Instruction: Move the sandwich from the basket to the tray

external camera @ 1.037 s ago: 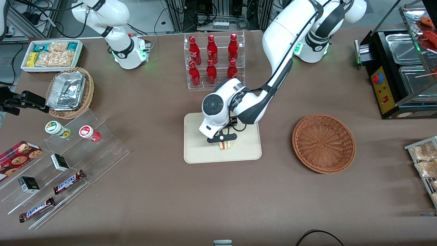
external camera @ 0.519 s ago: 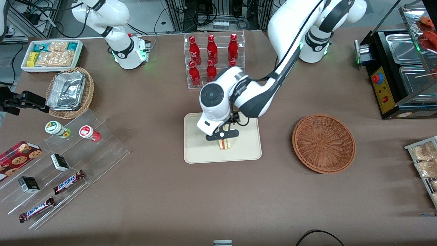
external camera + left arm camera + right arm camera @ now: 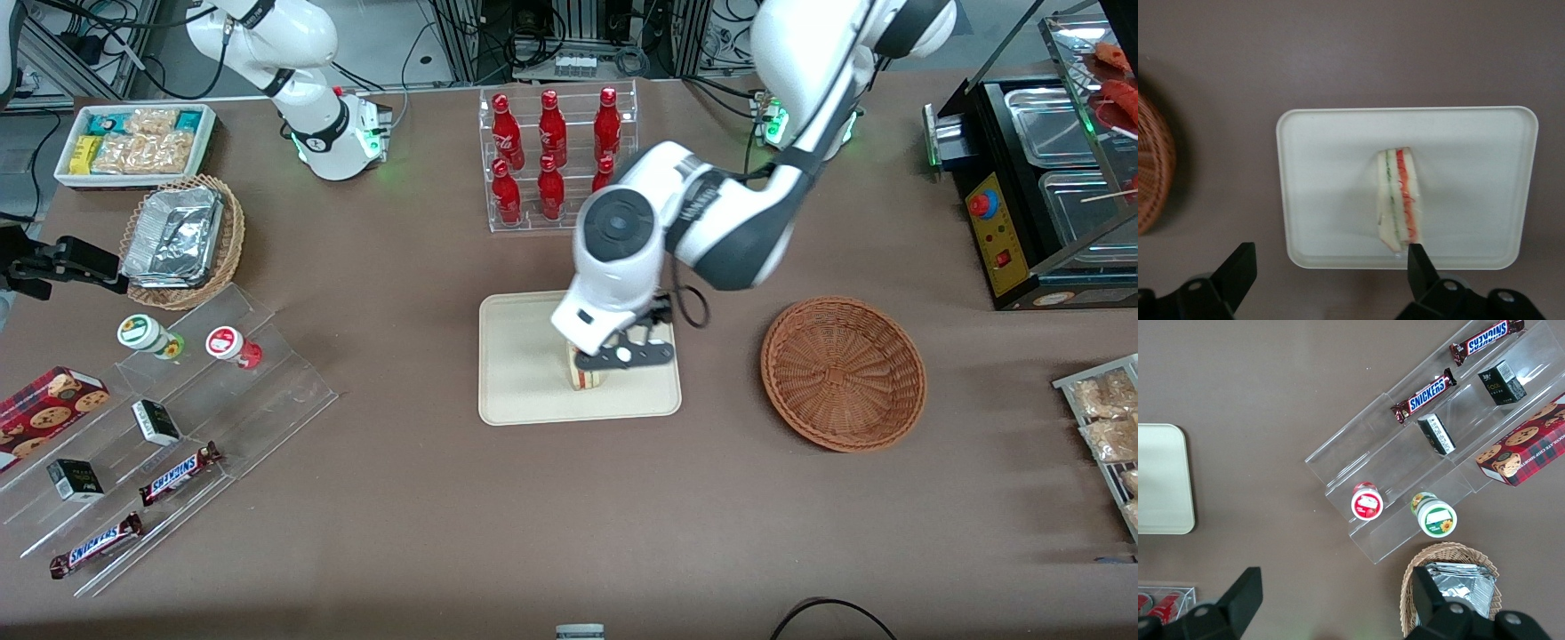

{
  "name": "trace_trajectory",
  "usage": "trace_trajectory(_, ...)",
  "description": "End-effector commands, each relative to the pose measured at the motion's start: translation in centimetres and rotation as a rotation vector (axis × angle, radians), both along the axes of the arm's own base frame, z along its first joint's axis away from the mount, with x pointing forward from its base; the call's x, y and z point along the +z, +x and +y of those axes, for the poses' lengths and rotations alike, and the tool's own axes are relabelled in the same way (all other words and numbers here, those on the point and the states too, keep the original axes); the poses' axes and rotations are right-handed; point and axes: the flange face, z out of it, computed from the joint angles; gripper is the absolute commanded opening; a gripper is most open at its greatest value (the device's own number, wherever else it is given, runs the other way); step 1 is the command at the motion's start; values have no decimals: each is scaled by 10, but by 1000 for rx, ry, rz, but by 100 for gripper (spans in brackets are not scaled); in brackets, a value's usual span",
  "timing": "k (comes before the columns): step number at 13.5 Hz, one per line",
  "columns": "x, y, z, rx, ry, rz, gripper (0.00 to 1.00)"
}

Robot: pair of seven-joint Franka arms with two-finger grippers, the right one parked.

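The sandwich [image 3: 584, 379] stands on its edge on the cream tray [image 3: 524, 373], near the middle of the tray, and nothing holds it. The left arm's gripper [image 3: 624, 356] hovers above the tray, just beside the sandwich on the basket's side. In the left wrist view the gripper [image 3: 1331, 248] is open and empty, with the sandwich [image 3: 1398, 200] and the tray [image 3: 1325, 200] well below it. The reddish-brown basket [image 3: 843, 373] is empty and sits beside the tray toward the working arm's end; its rim also shows in the left wrist view [image 3: 1151, 167].
A clear rack of red bottles [image 3: 556, 160] stands farther from the front camera than the tray. A clear stepped stand with snacks [image 3: 178, 418], a tan basket of foil containers [image 3: 182, 240] and a white snack bin [image 3: 133, 142] lie toward the parked arm's end. A black food warmer [image 3: 1049, 178] stands at the working arm's end.
The gripper has let go of the sandwich, risen off it and shifted toward the basket. The sandwich stays on the tray where it was.
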Motion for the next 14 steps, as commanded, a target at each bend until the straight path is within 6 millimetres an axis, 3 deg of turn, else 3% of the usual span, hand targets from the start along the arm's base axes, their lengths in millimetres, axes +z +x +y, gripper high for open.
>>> trace_trajectory(1,25,13,49,-87,-20,49,100)
trace_trajectory(4,44,26,116,-26,-49,77,100)
trace_trajectory(7,64,25,180,-103,-70,89,100)
trace_trajectory(14,91,11,251,-26,-60,73,100)
